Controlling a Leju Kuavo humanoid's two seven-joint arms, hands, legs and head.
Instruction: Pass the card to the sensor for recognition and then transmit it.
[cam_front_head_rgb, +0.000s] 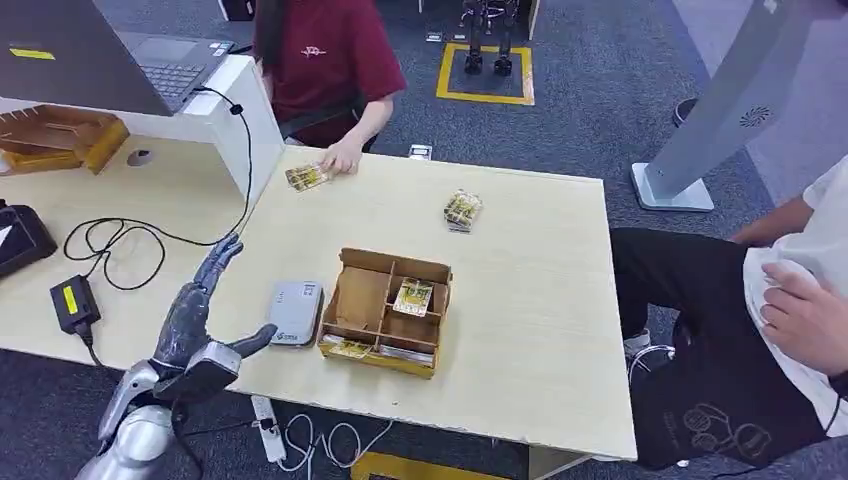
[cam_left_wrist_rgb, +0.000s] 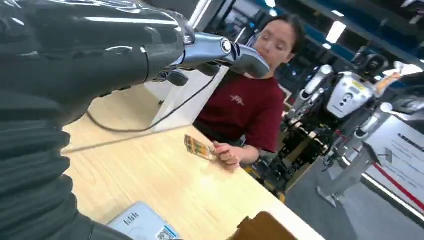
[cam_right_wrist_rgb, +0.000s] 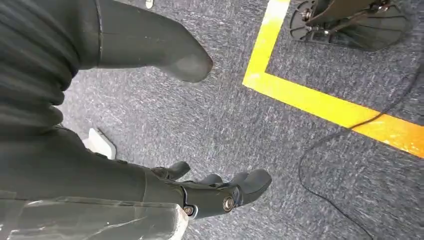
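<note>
My left hand hovers over the table's near left part, fingers stretched out and apart, holding nothing; it sits just left of the grey sensor. In the left wrist view the same hand shows empty above the sensor. A cardboard box with compartments holds cards right of the sensor. A seated person in a red shirt holds a card on the far table edge, also seen as the card. Another stack of cards lies further right. My right hand hangs over the carpet, empty, fingers loosely apart.
A white raised shelf with a laptop stands at the back left, with a black cable and power brick on the table. A second person sits at the right. A grey stand rises beyond the table.
</note>
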